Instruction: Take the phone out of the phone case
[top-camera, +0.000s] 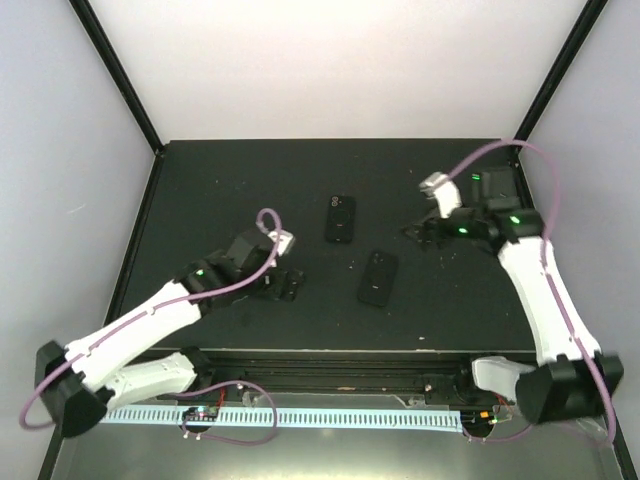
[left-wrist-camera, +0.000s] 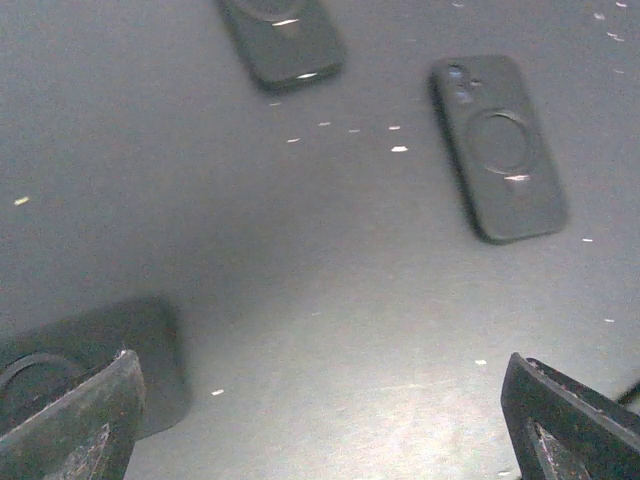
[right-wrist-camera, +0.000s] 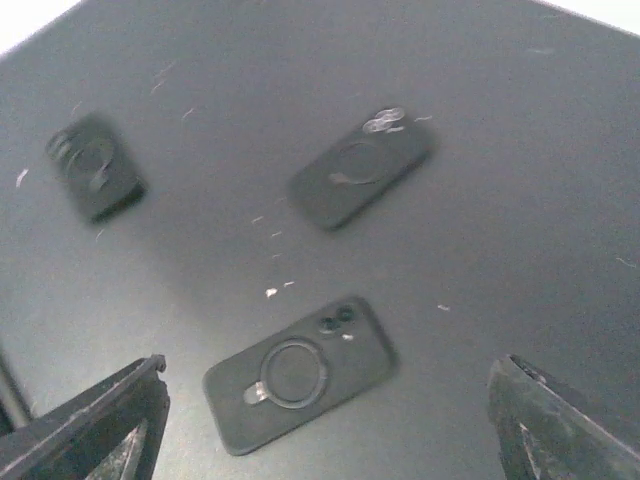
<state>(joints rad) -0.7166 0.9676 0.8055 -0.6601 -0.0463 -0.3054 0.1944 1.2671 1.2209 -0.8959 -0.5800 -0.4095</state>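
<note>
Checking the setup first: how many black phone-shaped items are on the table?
3. Rear phone lies mid-table; near phone sits right of it, nearer the front; left phone lies by the left gripper, partly hidden behind its finger.

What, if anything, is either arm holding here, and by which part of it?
Nothing is held. The left gripper and right gripper are both open, their fingers gripping nothing; the phone below the right gripper lies free on the table.
</note>
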